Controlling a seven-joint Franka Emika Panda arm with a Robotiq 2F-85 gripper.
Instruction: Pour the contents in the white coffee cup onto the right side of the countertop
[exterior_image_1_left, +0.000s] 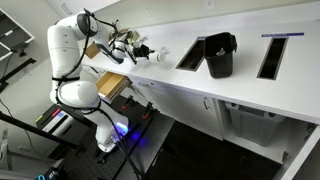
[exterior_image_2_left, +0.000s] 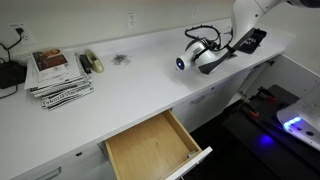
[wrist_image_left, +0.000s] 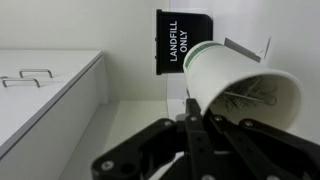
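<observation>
My gripper (wrist_image_left: 195, 112) is shut on the white coffee cup (wrist_image_left: 235, 85), which has a green band near its base. The cup lies tipped on its side, mouth towards the wrist camera. Inside it I see thin wire bits, some of them pale. In an exterior view the gripper (exterior_image_1_left: 142, 50) holds the cup (exterior_image_1_left: 160, 56) just above the white countertop (exterior_image_1_left: 250, 95), left of a dark slot (exterior_image_1_left: 190, 56). In the wrist view a bin labelled "LANDFILL ONLY" (wrist_image_left: 184, 45) lies beyond the cup. A small patch of tiny bits (exterior_image_2_left: 120, 60) lies on the countertop (exterior_image_2_left: 140, 90), apart from the gripper (exterior_image_2_left: 200, 58).
A black bin (exterior_image_1_left: 220, 55) stands between the two slots; the second slot (exterior_image_1_left: 272, 55) is further along. Magazines (exterior_image_2_left: 58, 75) and a stapler (exterior_image_2_left: 92, 63) lie at one end of the counter. A wooden drawer (exterior_image_2_left: 155, 145) stands open below the counter edge.
</observation>
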